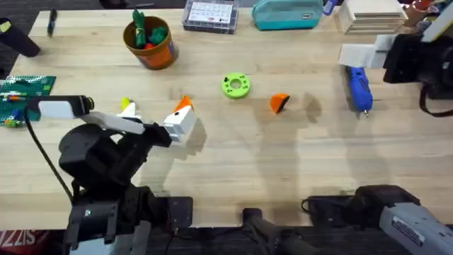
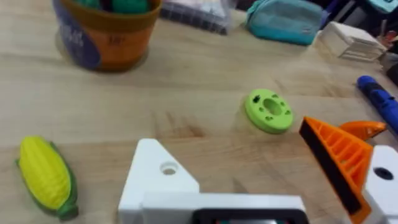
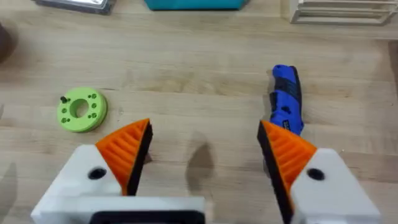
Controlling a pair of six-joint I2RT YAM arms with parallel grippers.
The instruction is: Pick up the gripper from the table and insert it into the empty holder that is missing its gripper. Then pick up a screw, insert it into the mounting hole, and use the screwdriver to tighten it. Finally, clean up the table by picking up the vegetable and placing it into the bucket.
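the wooden surface (image 1: 283, 163) carries everything, and judging by how it lies, no step of the task is done. the left tool (image 1: 180, 120) hovers near the middle-left, released and grasping nothing; one white holder (image 2: 158, 174) is bare, its mounting hole open. the right tool (image 3: 202, 152) hangs released above the blue screwdriver (image 1: 359, 88). the orange bucket (image 1: 150, 41) stands at the back left. the loose orange gripper (image 1: 279, 102) lies untouched beside the green disc (image 1: 236, 85). the yellow-green vegetable (image 2: 46, 176) lies by the left tool, not yet binned.
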